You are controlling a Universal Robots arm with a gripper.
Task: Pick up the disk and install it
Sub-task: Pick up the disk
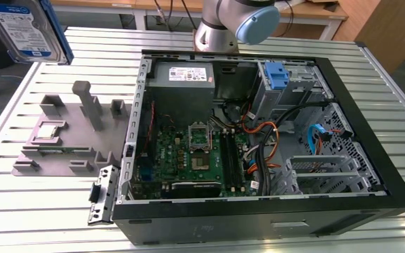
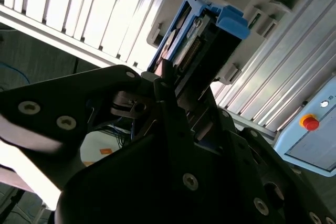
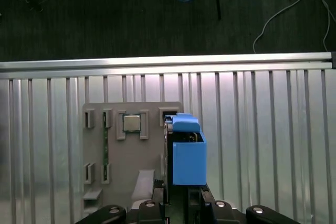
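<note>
Disk [image 1: 25, 29]: raised high, clear of gray tray [image 1: 61, 142].
Gripper [image 3: 178, 195]: jaws seemingly clenched on disk.
Case [image 1: 259, 221]: open, beside tray.

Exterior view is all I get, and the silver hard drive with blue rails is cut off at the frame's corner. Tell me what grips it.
Observer: In the second wrist view, the black fingers are shut on the flat silver hard drive with blue plastic rails.
Operator: Report what lies under it.
Observer: In the first wrist view it hangs edge-on over the edge of the grey plastic fixture plate, next to the small square silver chip seated in that plate.
Operator: Name anything past the table.
Observer: In the second wrist view, a round red button sits on a pale blue box beyond the slatted metal table.
</note>
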